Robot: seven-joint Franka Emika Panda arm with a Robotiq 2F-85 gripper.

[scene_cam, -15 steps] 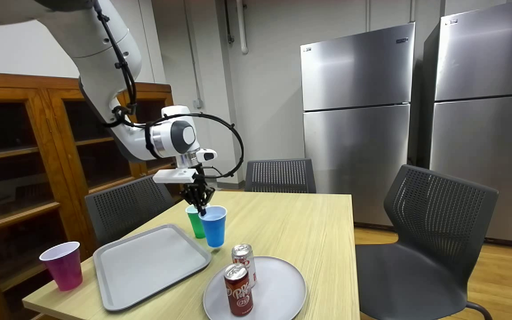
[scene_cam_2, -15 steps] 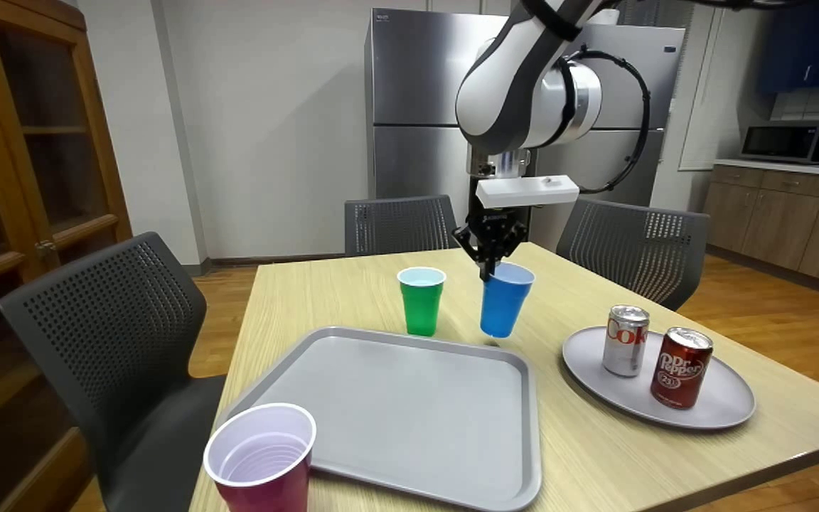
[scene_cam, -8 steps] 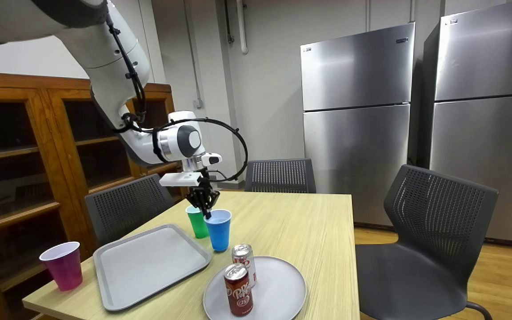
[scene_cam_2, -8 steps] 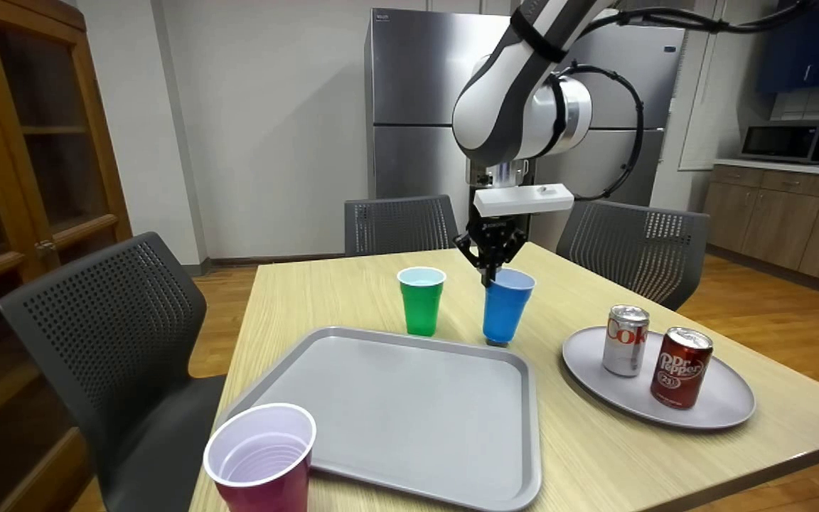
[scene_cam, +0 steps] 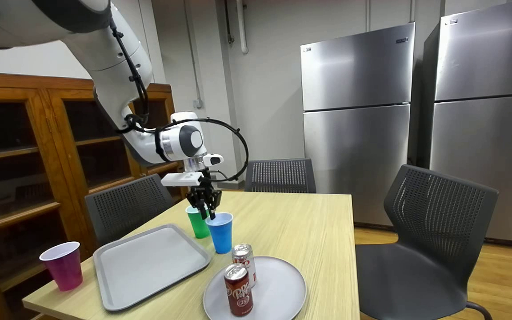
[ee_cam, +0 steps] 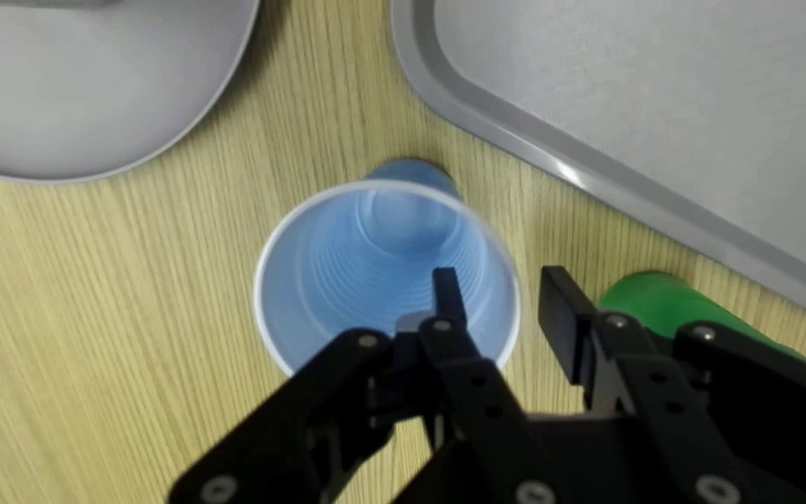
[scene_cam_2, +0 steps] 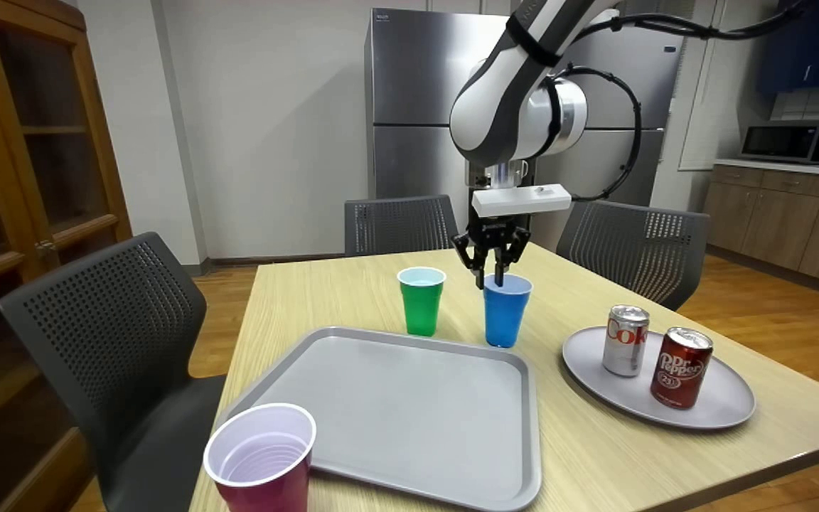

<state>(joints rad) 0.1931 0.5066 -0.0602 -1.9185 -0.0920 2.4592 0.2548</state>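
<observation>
Your gripper point(ee_cam: 499, 292) is spread astride the blue cup point(scene_cam_2: 504, 320) wall, inside the table point(scene_cam_2: 338, 291) edges; sideways drift could tip it.

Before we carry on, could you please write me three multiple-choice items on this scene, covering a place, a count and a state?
1. Where is the Dr Pepper can?
A) On the gray tray
B) On the round plate
C) On a chair

2. How many cups are on the table?
A) One
B) Two
C) Three

3. How do the fingers stand?
A) Spread apart
B) Pressed together
C) Hidden from every view

1: B, since in both exterior views it stands within the plate's rim.
2: C, as an exterior view shows a green cup, a blue cup and a purple cup.
3: A, because the wrist view shows a gap between them, one over the blue cup's mouth, the other outside its rim.
</observation>
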